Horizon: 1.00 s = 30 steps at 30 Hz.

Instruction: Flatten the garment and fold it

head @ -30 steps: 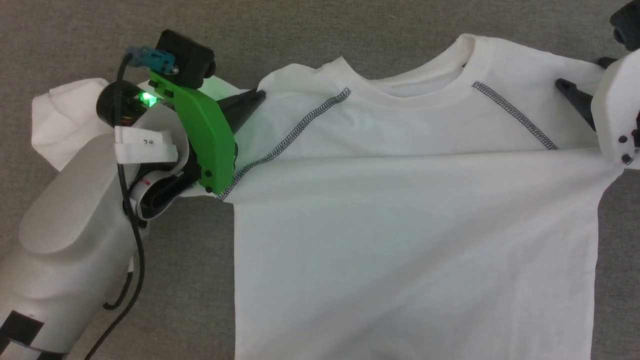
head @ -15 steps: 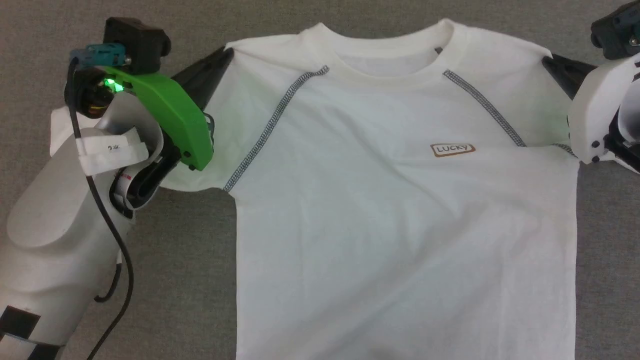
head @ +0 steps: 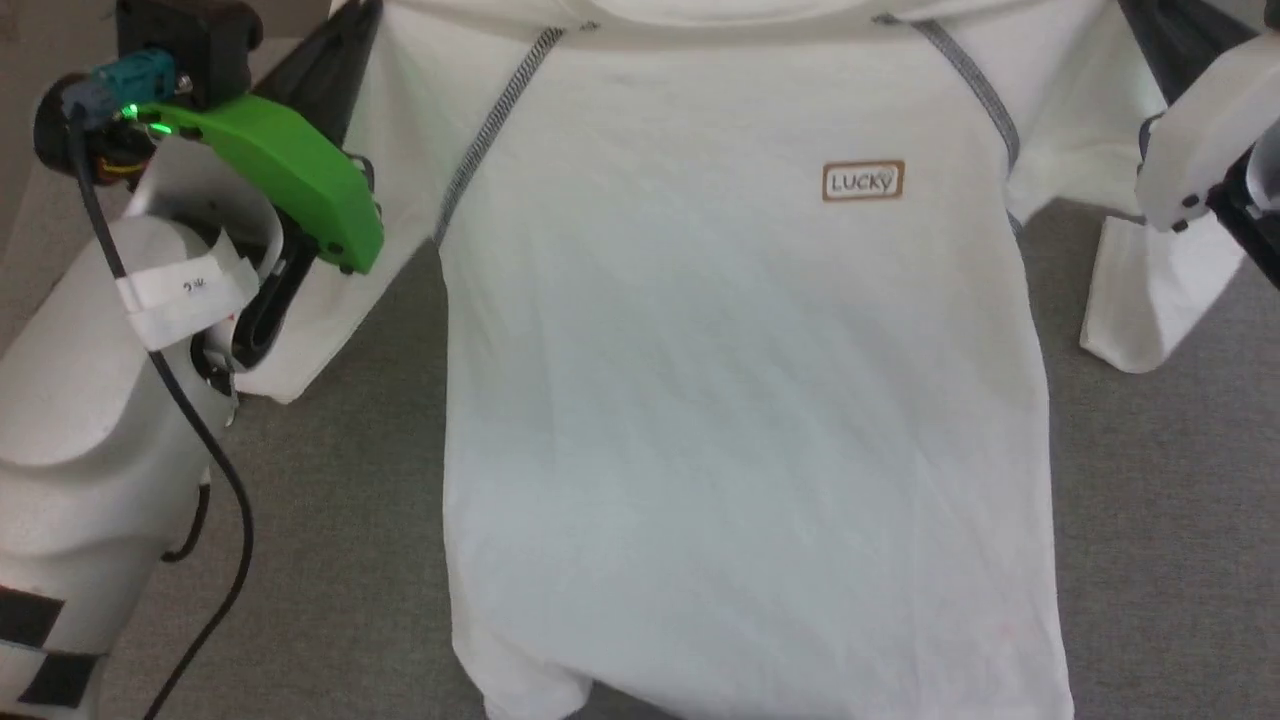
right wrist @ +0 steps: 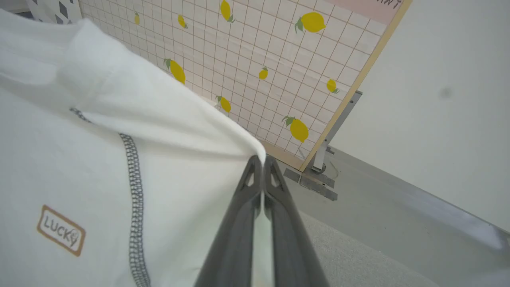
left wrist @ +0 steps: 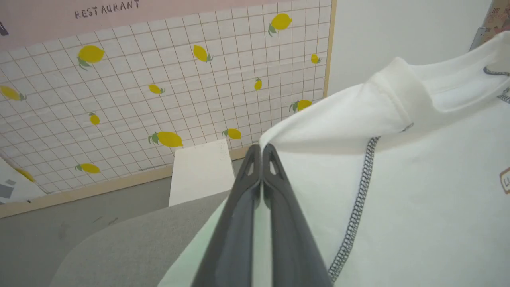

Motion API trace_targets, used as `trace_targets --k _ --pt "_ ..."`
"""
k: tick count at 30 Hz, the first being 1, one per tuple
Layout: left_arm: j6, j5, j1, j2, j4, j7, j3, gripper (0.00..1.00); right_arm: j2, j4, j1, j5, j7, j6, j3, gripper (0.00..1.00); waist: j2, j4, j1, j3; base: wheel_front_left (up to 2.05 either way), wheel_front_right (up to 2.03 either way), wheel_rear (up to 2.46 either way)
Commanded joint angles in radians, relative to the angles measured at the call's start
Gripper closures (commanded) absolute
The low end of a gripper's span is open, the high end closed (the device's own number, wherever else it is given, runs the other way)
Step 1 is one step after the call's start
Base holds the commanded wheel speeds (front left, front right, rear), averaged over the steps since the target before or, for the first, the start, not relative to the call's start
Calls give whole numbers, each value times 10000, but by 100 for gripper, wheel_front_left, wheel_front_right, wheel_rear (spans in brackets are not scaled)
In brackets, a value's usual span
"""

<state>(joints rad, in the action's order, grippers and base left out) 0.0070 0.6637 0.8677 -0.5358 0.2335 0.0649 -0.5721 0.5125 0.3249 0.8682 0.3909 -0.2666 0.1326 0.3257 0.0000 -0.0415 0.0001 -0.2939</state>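
hanging garment, shoulders pinched in closed left end effector, right end effector.

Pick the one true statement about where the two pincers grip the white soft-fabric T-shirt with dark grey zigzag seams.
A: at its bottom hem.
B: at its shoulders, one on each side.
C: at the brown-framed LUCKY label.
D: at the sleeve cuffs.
B: in the wrist views the left pincer and the right pincer are each shut on a shoulder fold of the white soft-fabric T-shirt.
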Motion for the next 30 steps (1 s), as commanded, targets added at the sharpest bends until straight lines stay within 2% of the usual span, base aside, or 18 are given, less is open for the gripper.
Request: trace_targets --k 1,5,6,14,20,26,30 --pt "188 -178 429 -59 -5 -38 79 100 -176 89 330 -183 127 -19 -125 100 0 330 -1 737 0 0 0" --pt "462 -560 1261 11 119 107 80 100 -703 244 1017 -540 245 -19 -206 100 0 447 -1 1062 0 0 0" --pt "595 -730 1966 44 342 197 179 100 -1004 443 1689 -834 337 -19 -262 100 0 556 -1 1316 0 0 0" --pt "545 -1075 3428 -12 1048 513 185 100 -1456 1367 3355 -1556 524 -19 -255 100 0 785 -1 1793 0 0 0" --pt "541 -1046 3976 187 1630 664 165 100 -1762 2349 4408 -1959 563 -19 -150 100 0 897 -1 1941 0 0 0" --pt "399 -1014 4307 283 1775 928 21 100 -1951 2999 5162 -1981 494 -19 339 100 0 1043 -1 1669 0 0 0" --pt "532 -993 4590 261 1752 1051 115 100 -1871 3295 5624 -1971 461 -19 489 100 0 1149 -1 1087 0 0 0"
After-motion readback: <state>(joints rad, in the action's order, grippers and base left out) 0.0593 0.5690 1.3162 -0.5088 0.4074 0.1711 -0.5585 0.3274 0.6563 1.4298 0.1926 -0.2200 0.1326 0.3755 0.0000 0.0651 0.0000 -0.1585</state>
